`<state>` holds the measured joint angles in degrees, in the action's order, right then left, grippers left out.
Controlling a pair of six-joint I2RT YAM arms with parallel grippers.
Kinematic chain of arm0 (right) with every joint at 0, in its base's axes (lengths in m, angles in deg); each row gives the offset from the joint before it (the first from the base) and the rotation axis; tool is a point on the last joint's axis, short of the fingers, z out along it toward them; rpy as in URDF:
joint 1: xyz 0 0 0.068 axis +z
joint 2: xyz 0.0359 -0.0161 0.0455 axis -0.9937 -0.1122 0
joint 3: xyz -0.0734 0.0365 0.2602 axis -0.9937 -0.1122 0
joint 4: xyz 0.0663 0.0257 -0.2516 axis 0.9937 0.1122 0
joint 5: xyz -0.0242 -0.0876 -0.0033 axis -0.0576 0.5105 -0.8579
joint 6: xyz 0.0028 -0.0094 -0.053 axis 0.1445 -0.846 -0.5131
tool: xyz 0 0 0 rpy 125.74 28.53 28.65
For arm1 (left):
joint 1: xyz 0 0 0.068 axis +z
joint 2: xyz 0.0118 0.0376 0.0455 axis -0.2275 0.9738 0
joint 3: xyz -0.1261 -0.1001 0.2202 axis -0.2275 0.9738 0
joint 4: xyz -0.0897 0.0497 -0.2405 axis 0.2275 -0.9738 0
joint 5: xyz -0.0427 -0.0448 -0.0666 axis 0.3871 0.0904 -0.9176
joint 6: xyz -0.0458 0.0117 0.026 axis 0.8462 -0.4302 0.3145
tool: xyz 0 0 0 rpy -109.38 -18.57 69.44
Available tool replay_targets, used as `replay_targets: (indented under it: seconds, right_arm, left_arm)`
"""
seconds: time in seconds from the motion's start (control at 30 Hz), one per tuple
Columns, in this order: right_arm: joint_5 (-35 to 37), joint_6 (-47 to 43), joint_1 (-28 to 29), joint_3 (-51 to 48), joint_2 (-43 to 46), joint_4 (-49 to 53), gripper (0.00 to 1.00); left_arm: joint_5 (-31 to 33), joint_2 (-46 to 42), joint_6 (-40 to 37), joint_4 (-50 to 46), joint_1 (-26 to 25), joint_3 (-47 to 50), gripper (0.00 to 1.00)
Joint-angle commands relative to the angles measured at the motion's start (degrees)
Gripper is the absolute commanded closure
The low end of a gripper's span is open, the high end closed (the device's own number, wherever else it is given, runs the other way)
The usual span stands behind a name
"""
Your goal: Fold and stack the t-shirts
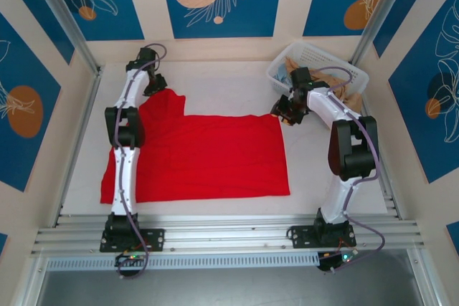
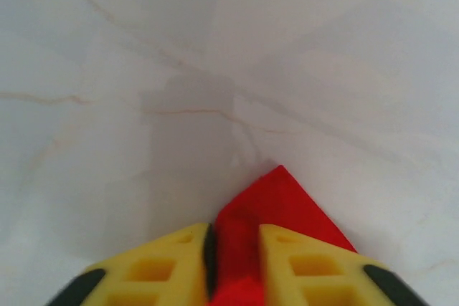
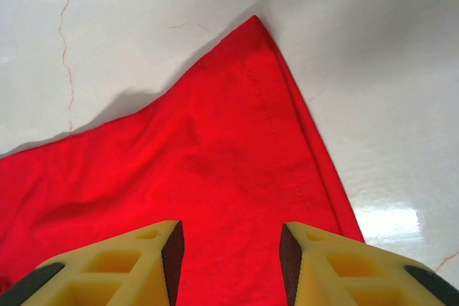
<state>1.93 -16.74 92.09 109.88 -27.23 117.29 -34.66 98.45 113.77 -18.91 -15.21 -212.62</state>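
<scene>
One red t-shirt (image 1: 208, 155) is lying spread flat on the pale table (image 1: 229, 87), and we are working along its far edge. Our left gripper (image 1: 153, 85) is sitting at the far left corner. In the left wrist view its yellow fingers (image 2: 179, 266) are pressing close together, pinching a narrow tongue of red cloth, and the tip of the corner is poking out ahead onto bare table. Our right gripper (image 1: 284, 114) is poised at the far right corner. From the right wrist, its jaws are standing well apart and straddling the stitched hem, gripping nothing. We cannot quite tell from this angle whether the tips are touching the fabric or hanging just above it.

We are judging this as the start of a fold, with one corner taken and the other not yet. The main risk is that imbalance. If the left side is rising while the right is unclamped, the shirt will be dragging askew and bunching. The left pinch is also catching very little cloth, so it could slip out under tension. If the right jaws are closing too high, they will be closing on air. The white basket (image 1: 323, 53) is standing just behind the right gripper, so a careless lift could be knocking into it.
</scene>
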Motion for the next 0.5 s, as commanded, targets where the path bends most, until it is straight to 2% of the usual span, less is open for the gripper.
replay_targets:
  seconds: [0.0, 0.13, 0.33, 0.47]
  right_arm:
    - [-0.1, 0.9, -0.3, 2.7, -1.6, 1.0, 0.58]
    - [0.7, 0.3, -0.2, 4.1, -2.6, 1.0, 0.58]
    - [4.9, -1.0, -0.1, 6.6, -5.8, 2.2, 0.58]
    - [7.0, -1.3, 0.2, 8.5, -8.6, 1.8, 0.58]
  left_arm:
    - [1.7, 1.9, 1.0, -10.0, -1.0, -0.7, 0.88]
    - [1.8, 0.3, 0.0, -8.8, -1.0, -0.6, 1.0]
    - [3.2, -4.6, 1.3, -6.9, -0.9, 0.1, 1.0]
    - [1.9, -9.1, 2.1, -4.2, -0.9, 4.0, 1.0]
